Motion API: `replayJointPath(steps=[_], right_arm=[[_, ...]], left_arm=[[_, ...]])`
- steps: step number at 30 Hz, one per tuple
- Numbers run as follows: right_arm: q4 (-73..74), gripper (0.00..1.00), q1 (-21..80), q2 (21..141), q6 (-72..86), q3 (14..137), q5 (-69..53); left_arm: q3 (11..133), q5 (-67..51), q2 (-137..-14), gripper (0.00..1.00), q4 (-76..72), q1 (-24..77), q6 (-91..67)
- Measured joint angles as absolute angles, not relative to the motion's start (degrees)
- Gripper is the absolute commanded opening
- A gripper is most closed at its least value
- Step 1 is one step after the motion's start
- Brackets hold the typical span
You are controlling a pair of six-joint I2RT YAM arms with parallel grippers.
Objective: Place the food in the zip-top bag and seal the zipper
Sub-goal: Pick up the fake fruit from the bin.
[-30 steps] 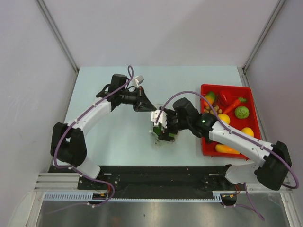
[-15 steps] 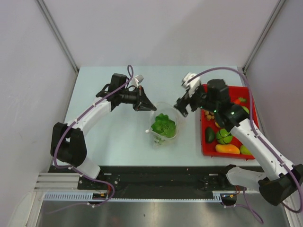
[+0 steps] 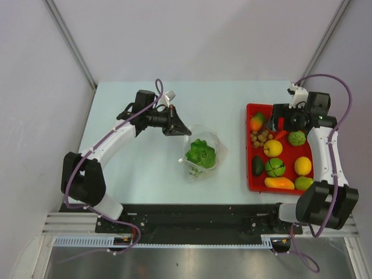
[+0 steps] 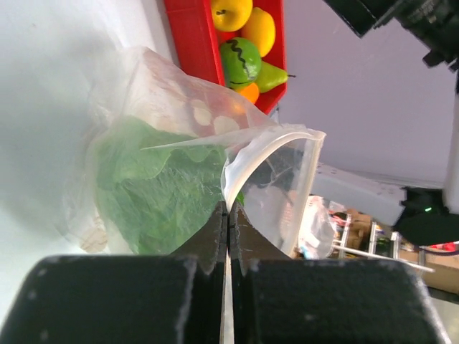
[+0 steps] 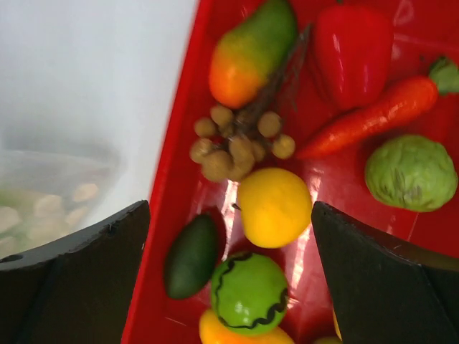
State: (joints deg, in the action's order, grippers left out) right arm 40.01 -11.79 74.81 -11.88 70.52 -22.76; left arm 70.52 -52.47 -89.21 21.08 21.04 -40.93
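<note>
Clear zip-top bag [image 4: 186,93] with pale white dots, ahead of the left jaws; green lettuce [image 4: 158,193] inside; between the right jaws, red tray [image 5: 337,179], yellow fruit [image 5: 275,206], green ball [image 5: 249,292] with dark wavy stripe, orange carrot [image 5: 373,118].

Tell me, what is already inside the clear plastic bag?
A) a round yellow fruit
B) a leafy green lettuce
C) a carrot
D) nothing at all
B: the lettuce shows green through the clear bag, whose edge the left gripper pinches, while the carrot and the yellow fruit lie in the red tray.
</note>
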Motion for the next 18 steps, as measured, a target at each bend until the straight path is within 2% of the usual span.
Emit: replayJointPath(steps=[8, 18], right_arm=[[47.6, 1.0, -12.8, 85.4, -21.5, 71.5, -21.3], [50.2, 1.0, -11.0, 92.6, -24.0, 72.0, -16.7]], left_arm=[[70.7, -49.6, -88.8, 0.0, 22.5, 21.0, -38.2], [70.4, -49.2, -88.2, 0.0, 22.9, 21.0, -37.1]])
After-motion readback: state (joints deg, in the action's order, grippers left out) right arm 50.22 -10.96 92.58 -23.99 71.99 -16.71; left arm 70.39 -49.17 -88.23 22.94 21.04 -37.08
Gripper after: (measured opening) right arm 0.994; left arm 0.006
